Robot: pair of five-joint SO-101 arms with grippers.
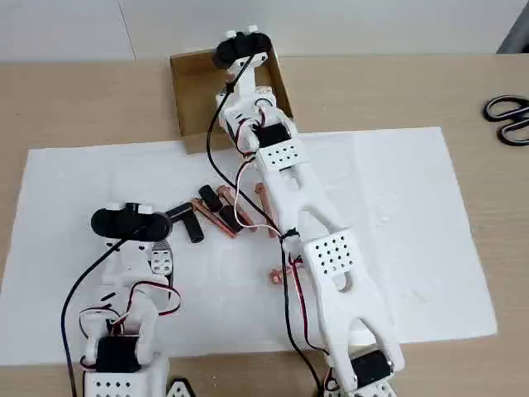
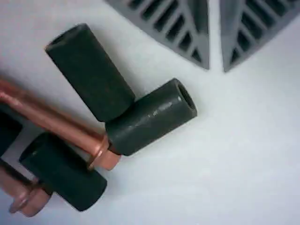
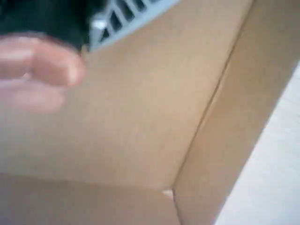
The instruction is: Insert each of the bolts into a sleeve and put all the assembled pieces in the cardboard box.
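Note:
My right gripper (image 1: 231,83) hangs over the open cardboard box (image 1: 190,91), shut on a copper bolt (image 3: 37,70) with a black sleeve (image 3: 47,18) on it. One grey finger (image 3: 126,16) shows above the box floor (image 3: 140,117). My left gripper (image 2: 215,65) sits low over the white sheet, its fingertips a narrow slit apart with nothing between them. Just beyond its tips lie black sleeves (image 2: 89,70) (image 2: 150,117) (image 2: 63,171) and copper bolts (image 2: 51,119). From above, this pile (image 1: 211,211) lies right of the left gripper (image 1: 163,258).
A white paper sheet (image 1: 397,215) covers the middle of the wooden table. One loose copper bolt (image 1: 277,275) lies beside the right arm's long white body. Scissors (image 1: 508,118) rest at the far right edge.

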